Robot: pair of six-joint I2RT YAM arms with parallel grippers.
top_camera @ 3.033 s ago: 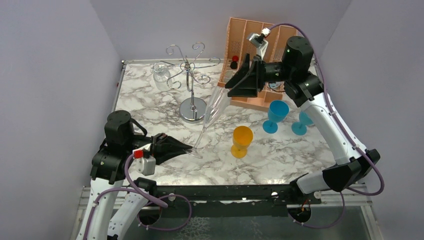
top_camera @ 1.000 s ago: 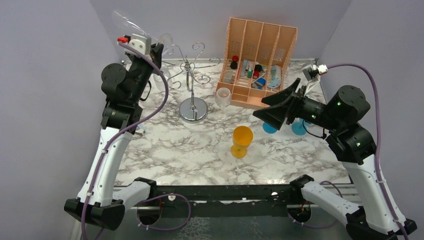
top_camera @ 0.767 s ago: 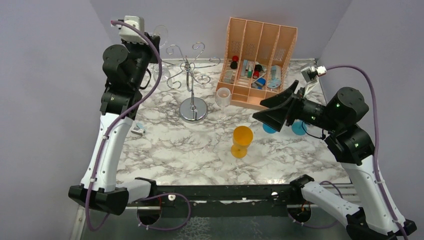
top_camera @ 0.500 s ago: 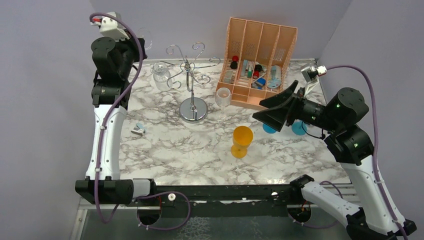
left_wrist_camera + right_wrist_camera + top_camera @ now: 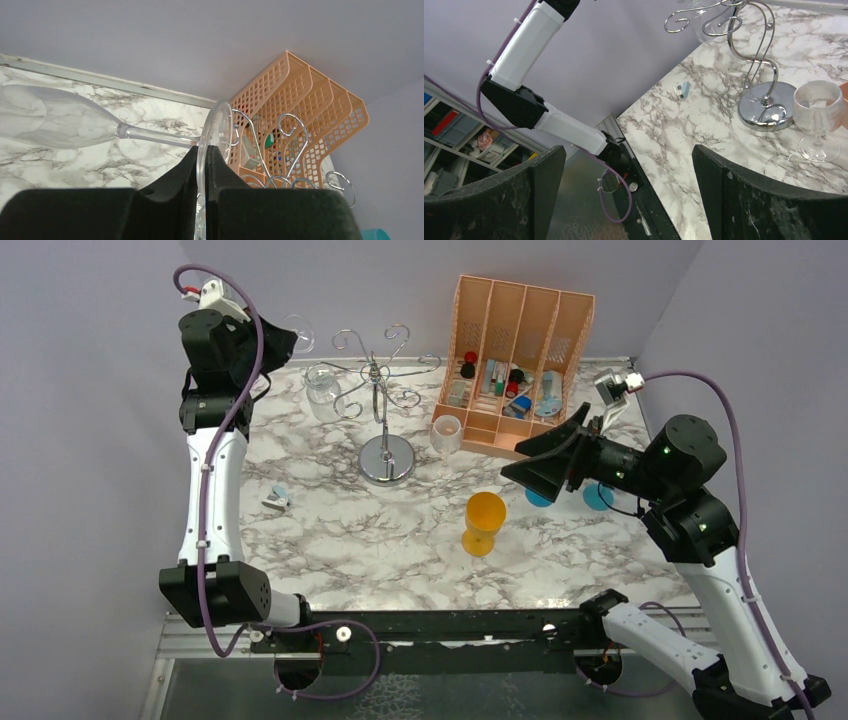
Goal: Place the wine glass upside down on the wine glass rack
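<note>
My left gripper [image 5: 277,340] is raised at the back left, shut on the round foot of the clear wine glass [image 5: 297,333]. In the left wrist view the fingers [image 5: 220,170] pinch the foot disc [image 5: 216,125], and the stem and long bowl [image 5: 55,122] stretch sideways to the left. The silver wine glass rack [image 5: 378,400] stands on its disc base right of that gripper, apart from the glass. Its scroll arms show just beyond the foot [image 5: 292,125]. My right gripper [image 5: 530,465] is open and empty, hovering at the right.
An orange slotted organiser [image 5: 520,335] stands at the back. A clear glass [image 5: 322,390] hangs from the rack and a small frosted glass [image 5: 446,432] sits by the organiser. An orange goblet [image 5: 484,522], blue goblets [image 5: 600,495] and a small blue-white object [image 5: 277,499] are on the marble.
The right gripper let go of the glass and drew back right. The left arm carried the glass by its foot to the back left.
</note>
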